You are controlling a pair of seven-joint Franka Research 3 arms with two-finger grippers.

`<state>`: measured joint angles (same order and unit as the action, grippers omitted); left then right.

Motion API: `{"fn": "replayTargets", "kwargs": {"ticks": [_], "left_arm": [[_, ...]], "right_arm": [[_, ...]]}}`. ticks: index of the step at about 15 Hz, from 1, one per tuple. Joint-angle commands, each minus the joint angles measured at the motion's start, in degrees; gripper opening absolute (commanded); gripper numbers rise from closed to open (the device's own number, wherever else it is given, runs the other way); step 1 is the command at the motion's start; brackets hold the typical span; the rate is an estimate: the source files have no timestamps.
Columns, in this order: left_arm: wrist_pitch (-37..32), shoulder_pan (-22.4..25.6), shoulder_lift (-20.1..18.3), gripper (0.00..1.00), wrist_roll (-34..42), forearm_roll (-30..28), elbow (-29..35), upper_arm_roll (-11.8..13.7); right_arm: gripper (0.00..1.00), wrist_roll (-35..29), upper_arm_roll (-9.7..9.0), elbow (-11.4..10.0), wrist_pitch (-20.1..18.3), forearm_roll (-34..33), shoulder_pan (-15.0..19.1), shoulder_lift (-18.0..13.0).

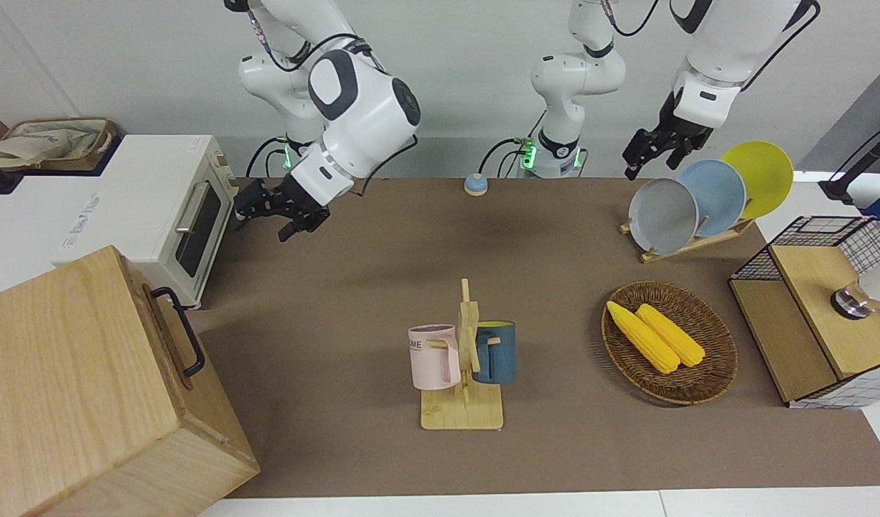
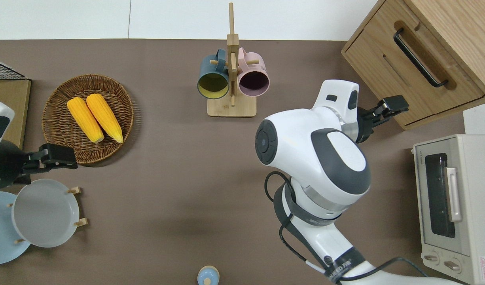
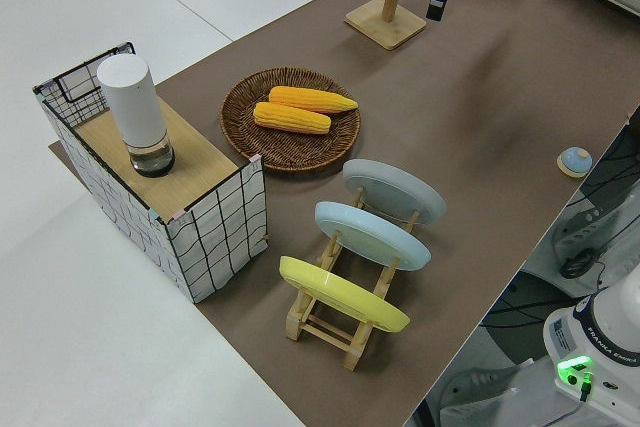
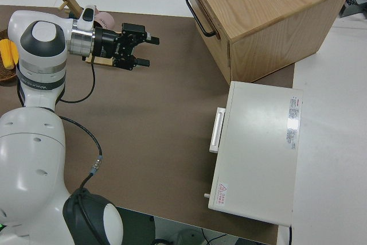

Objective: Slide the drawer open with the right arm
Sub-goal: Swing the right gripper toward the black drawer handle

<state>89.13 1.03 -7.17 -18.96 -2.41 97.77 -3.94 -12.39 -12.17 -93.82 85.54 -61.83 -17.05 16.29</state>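
The pale wooden box stands at the right arm's end of the table, on the side farther from the robots. Its drawer [image 2: 389, 67] sits flush in the box front, with the black bar handle [image 2: 418, 57] across it. The handle [image 4: 198, 12] also shows in the right side view and in the front view [image 1: 181, 330]. My right gripper [image 2: 400, 107] hangs open over the mat close to the box front, short of the handle and touching nothing. The right side view shows the right gripper [image 4: 148, 51] with its two fingers spread. The left arm is parked, its gripper [image 1: 652, 169] open and empty.
A white toaster oven [image 2: 452, 206] stands beside the box, nearer the robots. Mid-table is a mug rack [image 2: 231, 79] with a pink and a blue mug. Toward the left arm's end are a corn basket [image 2: 88, 118], a plate rack [image 1: 698, 201] and a wire-mesh rack [image 1: 813, 309].
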Motion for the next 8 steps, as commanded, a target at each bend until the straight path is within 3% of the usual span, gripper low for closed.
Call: {"fn": "replayTargets", "kwargs": {"ticks": [1, 6, 8], "left_arm": [[-0.98, -0.06, -0.48, 0.99, 0.51, -0.05, -0.21, 0.25], [-0.89, -0.06, -0.48, 0.99, 0.51, -0.05, -0.21, 0.25], [-0.98, -0.06, -0.48, 0.99, 0.51, -0.05, -0.21, 0.25]], "right_arm": [[0.985, -2.11, 0.05, -0.57, -1.78, -7.49, -1.58, 2.87], [0.983, -2.47, 0.57, -1.37, -0.91, -17.51, -1.15, 5.51], [0.983, -2.47, 1.8, -1.02, 1.99, -20.77, -0.53, 6.3]]}}
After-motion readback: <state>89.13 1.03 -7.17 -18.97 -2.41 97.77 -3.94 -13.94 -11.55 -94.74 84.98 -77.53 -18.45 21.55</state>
